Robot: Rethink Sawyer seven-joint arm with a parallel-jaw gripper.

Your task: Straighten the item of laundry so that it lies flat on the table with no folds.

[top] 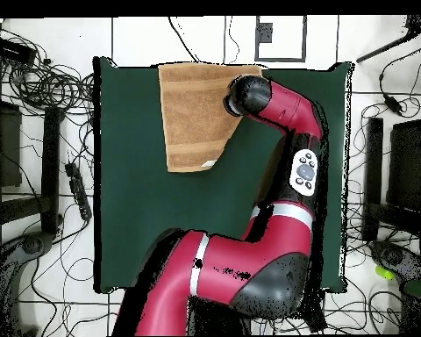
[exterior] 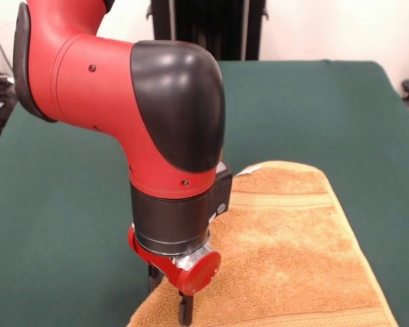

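Towel (exterior: 293, 252) sits at the near edge of the table (exterior: 54, 204) in the front view, right of centre there; in the overhead view it runs against the table's top edge. From my remote seat it looks mostly spread: one layer of terry, stripe bands visible near the far end and the near end. Not done though. The far corner by the arm looks turned up or folded, a pale underside or tag peeking out, and the overhead view shows the same at the lower right corner, with that side running slanted, not square.

Gripper (exterior: 169, 300) is down at the towel's near left corner; two dark fingers (exterior: 185, 310) point down onto or just past the cloth edge. I can't tell how wide they are or if they pinch any fabric.

My read: late stage; that corner and the skewed side are left.
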